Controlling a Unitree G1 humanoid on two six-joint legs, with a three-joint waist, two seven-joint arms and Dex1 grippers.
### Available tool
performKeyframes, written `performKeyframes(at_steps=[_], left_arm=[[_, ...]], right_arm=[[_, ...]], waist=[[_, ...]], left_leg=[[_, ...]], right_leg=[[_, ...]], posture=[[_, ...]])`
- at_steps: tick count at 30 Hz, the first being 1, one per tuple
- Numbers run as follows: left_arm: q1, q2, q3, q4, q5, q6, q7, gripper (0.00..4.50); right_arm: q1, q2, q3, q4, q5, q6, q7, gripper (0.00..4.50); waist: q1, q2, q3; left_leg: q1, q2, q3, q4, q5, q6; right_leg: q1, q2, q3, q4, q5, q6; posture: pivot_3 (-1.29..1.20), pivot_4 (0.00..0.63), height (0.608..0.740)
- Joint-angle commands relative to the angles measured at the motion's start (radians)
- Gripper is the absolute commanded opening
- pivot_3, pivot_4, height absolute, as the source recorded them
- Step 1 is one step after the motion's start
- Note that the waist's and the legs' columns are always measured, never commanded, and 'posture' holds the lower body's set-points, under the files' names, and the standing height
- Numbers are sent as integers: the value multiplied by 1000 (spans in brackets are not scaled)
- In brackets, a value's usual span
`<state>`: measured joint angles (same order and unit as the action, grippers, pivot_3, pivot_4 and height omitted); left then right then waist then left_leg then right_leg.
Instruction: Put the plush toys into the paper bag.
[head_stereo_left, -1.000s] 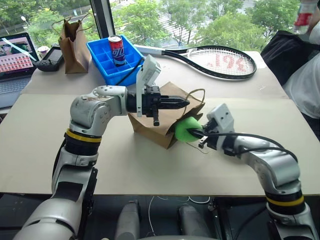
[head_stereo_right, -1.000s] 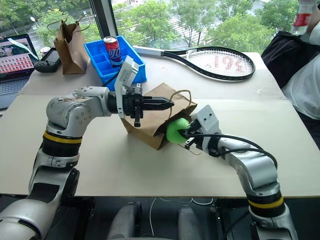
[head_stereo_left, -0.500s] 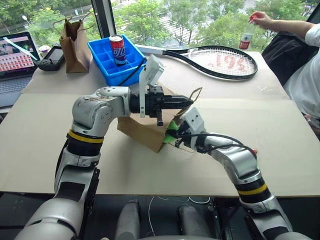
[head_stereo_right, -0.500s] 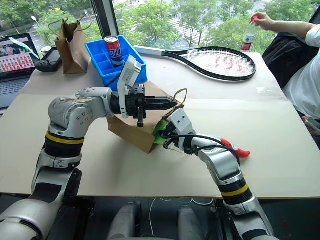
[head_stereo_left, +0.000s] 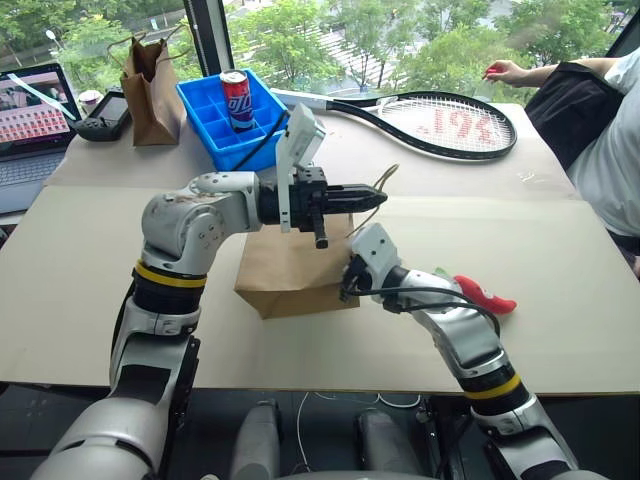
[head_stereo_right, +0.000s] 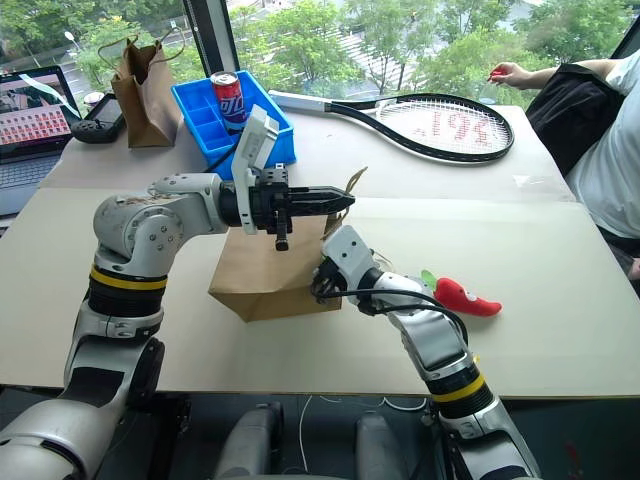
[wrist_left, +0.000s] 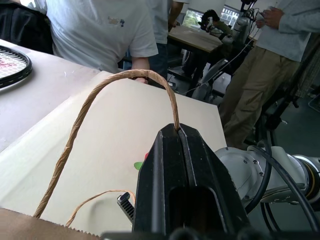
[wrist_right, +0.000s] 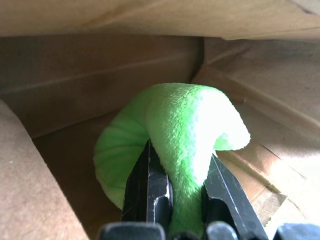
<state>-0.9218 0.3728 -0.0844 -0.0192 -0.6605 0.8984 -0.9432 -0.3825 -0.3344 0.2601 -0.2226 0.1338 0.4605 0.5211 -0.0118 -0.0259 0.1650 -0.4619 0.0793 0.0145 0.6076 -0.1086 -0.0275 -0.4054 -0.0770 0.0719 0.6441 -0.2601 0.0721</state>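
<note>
— What is happening at the kraft paper bag (head_stereo_left: 295, 268)?
— The left gripper (wrist_left: 177, 131) is pinching one thin twisted-paper loop handle (wrist_left: 100, 130), jaws clamped tight, lifting the bag's mouth.

— And the fuzzy light-green plush (wrist_right: 175, 150)?
— The right gripper (wrist_right: 177, 192) is squeezing its soft pile inside the creased brown bag.

— The other toy?
— The glossy red chili plush (head_stereo_left: 482, 296) is lying on the pale table (head_stereo_left: 80, 280), just beside the right forearm.

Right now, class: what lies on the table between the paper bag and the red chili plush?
The right arm crosses that stretch, its gripper inside the paper bag; otherwise bare table before the chili plush, per the right eye view.
</note>
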Motion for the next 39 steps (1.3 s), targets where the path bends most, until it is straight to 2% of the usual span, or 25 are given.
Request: performKeyframes(at_steps=[1, 5, 7, 15, 24, 28, 31, 39], left_arm=[[-35, -26, -19, 34, 35, -72, -13, 0], [-86, -90, -36, 114, 71, -143, -15, 0], [-112, -123, -38, 154, 89, -175, -13, 0], [-161, -187, -32, 219, 122, -233, -14, 0], [-91, -150, -20, 123, 102, -164, 7, 0], [-24, -109, 1, 29, 76, -95, 40, 0], [6, -91, 23, -19, 61, -57, 69, 0], [42, -38, 81, -90, 28, 3, 128, 0]], right_arm=[[23, -4, -105, -137, 42, 10, -30, 54], [89, 23, -115, -213, 82, 36, -36, 54], [108, 29, -111, -219, 47, 36, -73, 54], [118, 58, -96, -213, 29, 28, -114, 54], [57, 115, -85, -13, -28, -58, -169, 54], [21, 129, -43, 63, -42, -81, -128, 54], [19, 165, -52, 79, 23, -84, -79, 54], [-33, 191, -84, 228, 18, -167, -61, 54]], waist=[[-1, 0, 0], [0, 0, 0], [0, 0, 0], [-5, 0, 0], [-6, 0, 0], [-8, 0, 0], [-7, 0, 0], [-6, 0, 0]], left_leg=[[0, 0, 0, 0, 0, 0], [0, 0, 0, 0, 0, 0], [0, 0, 0, 0, 0, 0], [0, 0, 0, 0, 0, 0], [0, 0, 0, 0, 0, 0], [0, 0, 0, 0, 0, 0], [0, 0, -1, 0, 0, 0], [0, 0, -1, 0, 1, -1]], right_leg=[[0, 0, 0, 0, 0, 0], [0, 0, 0, 0, 0, 0], [0, 0, 0, 0, 0, 0], [0, 0, 0, 0, 0, 1], [0, 0, 0, 0, 0, 1], [0, 0, 0, 0, 0, -1], [0, 0, 0, 0, 0, -1], [0, 0, 0, 1, 0, 0]], posture=[[0, 150, 731], [0, 150, 731], [0, 150, 731], [0, 150, 731], [0, 150, 731], [0, 150, 731], [0, 150, 731], [0, 150, 731]])
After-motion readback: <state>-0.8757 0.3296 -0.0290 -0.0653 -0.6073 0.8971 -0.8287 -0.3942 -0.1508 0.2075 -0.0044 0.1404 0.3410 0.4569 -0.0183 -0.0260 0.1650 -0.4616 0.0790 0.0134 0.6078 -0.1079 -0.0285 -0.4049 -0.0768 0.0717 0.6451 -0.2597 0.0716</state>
